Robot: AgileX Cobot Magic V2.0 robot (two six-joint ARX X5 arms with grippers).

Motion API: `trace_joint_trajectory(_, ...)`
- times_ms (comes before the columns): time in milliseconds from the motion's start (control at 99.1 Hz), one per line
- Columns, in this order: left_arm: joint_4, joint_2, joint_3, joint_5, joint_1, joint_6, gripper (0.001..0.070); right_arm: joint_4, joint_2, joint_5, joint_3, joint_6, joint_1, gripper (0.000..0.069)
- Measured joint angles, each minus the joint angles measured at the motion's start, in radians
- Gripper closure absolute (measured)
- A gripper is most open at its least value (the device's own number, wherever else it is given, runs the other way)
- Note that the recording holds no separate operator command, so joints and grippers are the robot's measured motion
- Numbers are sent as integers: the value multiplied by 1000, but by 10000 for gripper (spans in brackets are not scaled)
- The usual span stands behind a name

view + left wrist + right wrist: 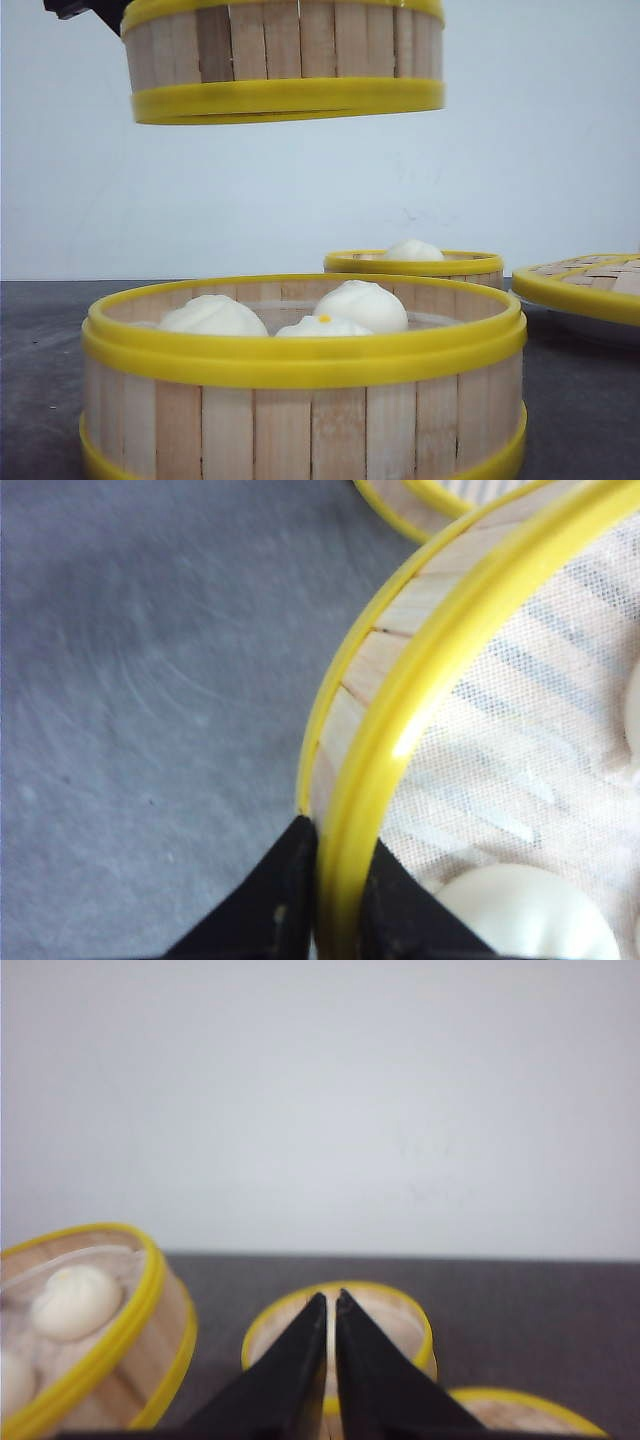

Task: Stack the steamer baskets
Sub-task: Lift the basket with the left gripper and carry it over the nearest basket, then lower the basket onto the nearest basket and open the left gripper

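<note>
While the left gripper pinches its rim, a steamer basket hangs aloft — tilted a little.

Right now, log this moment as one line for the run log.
left fingers: shut on lifted basket rim | right gripper: shut, empty | lifted basket: airborne above near basket with buns | stacking: not yet done

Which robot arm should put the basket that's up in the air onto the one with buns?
Left, most likely. The left gripper already pinches the lifted basket by its rim, above the near basket. The right gripper is shut on nothing.
</note>
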Motion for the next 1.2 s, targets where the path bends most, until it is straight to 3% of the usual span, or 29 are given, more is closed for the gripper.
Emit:
trace_joint_trajectory(131, 115, -45, -203, 12, -21, -6, 690, -174, 144, -1, 218, -18, 0, 681)
trace_joint_trajectory(232, 180, -57, -328, 63, -32, -23, 690, -258, 217, -2, 341, -27, 0, 681)
trace_joint_trajectory(313, 200, -57, -392, 90, -41, -32, 690, -289, 246, -5, 387, -42, 0, 681)
trace_joint_trajectory(454, 254, -57, -472, 92, -63, -43, 690, -322, 254, -27, 389, -50, 0, 681)
trace_joint_trajectory(1201, 342, -65, -523, 97, -109, -69, 691, -399, 254, -28, 389, -50, 0, 681)
